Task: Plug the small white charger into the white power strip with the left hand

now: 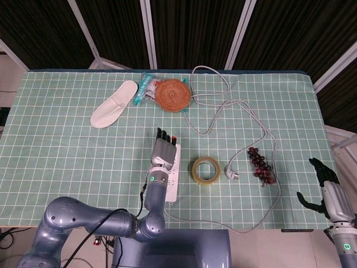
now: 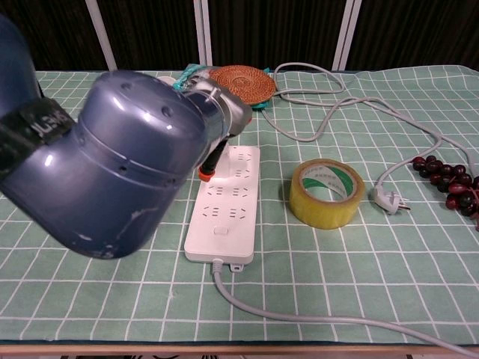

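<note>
The white power strip point(image 2: 228, 206) lies lengthwise at the table's middle front, its grey cord leaving the near end. My left hand point(image 1: 162, 152) hovers over the strip's far half, back of the hand up and dark fingers point(image 1: 163, 134) pointing away. In the chest view the big blue left forearm point(image 2: 112, 164) covers the hand's underside; a dark finger with an orange tip point(image 2: 204, 175) shows just above the strip. No small white charger shows in either view, so whether the hand holds it stays hidden. My right hand point(image 1: 326, 187) hangs off the table's right edge, fingers apart and holding nothing.
A yellow tape roll point(image 2: 326, 193) sits right of the strip, with a white plug point(image 2: 389, 199) on a long grey cable point(image 1: 245, 109) beyond it. Dark red beads point(image 1: 261, 166) lie further right. A woven coaster point(image 1: 172, 95), a wrapped packet point(image 1: 146, 87) and a white slipper point(image 1: 114, 110) lie at the back.
</note>
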